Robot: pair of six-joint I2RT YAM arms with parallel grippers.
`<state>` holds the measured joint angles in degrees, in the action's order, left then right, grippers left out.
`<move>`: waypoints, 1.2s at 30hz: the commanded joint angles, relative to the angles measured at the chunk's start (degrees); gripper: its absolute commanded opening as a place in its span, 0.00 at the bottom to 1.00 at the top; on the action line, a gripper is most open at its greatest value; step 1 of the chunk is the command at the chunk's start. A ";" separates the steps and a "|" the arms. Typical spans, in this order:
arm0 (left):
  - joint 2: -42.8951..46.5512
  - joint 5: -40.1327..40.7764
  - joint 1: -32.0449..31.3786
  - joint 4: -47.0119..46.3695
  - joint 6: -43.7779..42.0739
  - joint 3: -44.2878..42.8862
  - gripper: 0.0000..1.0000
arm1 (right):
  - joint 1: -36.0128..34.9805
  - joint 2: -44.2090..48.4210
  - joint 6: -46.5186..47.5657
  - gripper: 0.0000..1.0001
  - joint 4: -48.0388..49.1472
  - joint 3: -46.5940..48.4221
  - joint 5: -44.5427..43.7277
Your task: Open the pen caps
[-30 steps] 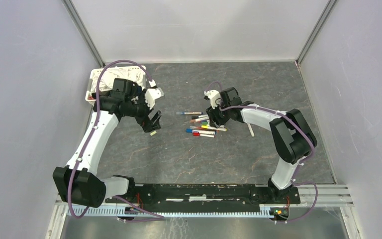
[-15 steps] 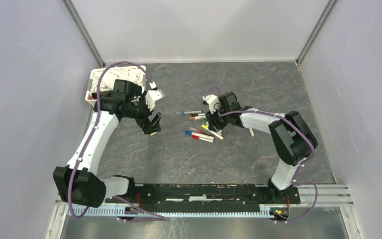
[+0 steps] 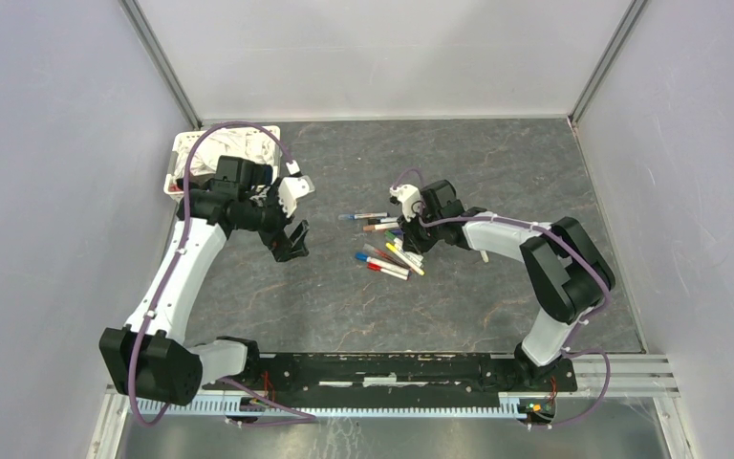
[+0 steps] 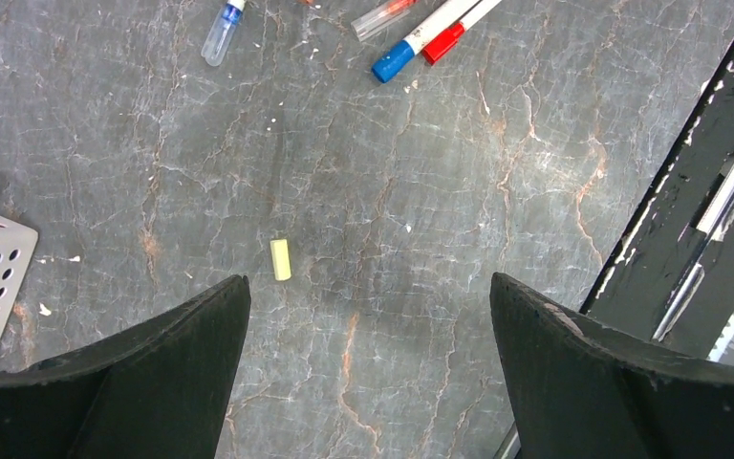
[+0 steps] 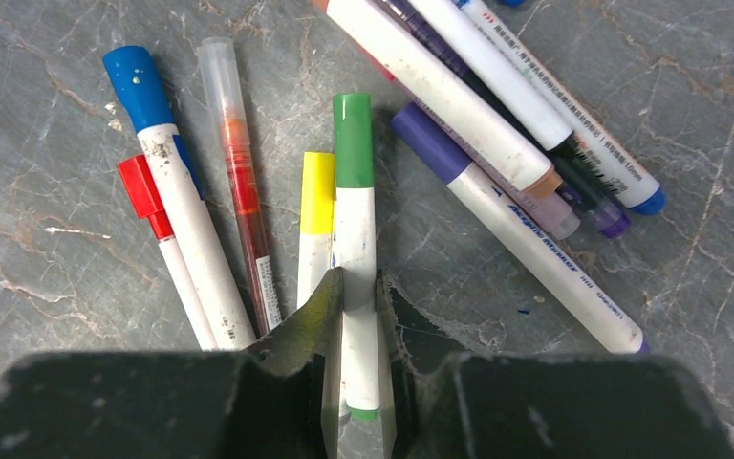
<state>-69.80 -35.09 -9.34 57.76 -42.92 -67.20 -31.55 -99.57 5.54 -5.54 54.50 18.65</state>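
1. White basket sits at the far left corner of the table, with the left arm's wrist just beside it.
2. Left gripper hangs over bare table right of the basket. Jaws are spread fully wide, nothing between them, touching nothing.
3. Left wrist view: one loose yellow cap lies flat on the table under the gap, nearer the left finger and apart from both.
4. Pens lie in a loose fan mid-table, between the two grippers.
5. Right wrist view, left to right: blue-capped pen, red-capped pen, clear pen with red ink, yellow-capped pen, green-capped pen, purple-capped pen. All caps are on.
6. Right gripper is down at the right side of the pile. Jaws are drawn in narrow, one finger on each side of the green-capped pen's white barrel and pressed to it. The cap end points away.
7. Cannot tell whether that pen is clear of the table; the fingers hide its underside.
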 commanded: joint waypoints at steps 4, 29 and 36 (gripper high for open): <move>0.99 -1.73 0.29 0.67 -1.88 0.10 1.00 | -0.91 2.96 0.08 0.12 -1.91 -0.32 0.77; 4.92 -6.90 -6.19 3.64 -32.40 3.83 0.99 | -8.90 10.15 -10.46 0.00 -1.30 8.78 30.11; 6.64 -5.09 -11.34 -1.62 -40.08 5.12 0.91 | -11.62 8.15 -13.14 0.00 -0.88 12.32 34.66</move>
<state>-65.17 -41.58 -18.06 60.71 -75.00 -62.67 -42.33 -90.24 -5.26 -8.88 62.96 48.10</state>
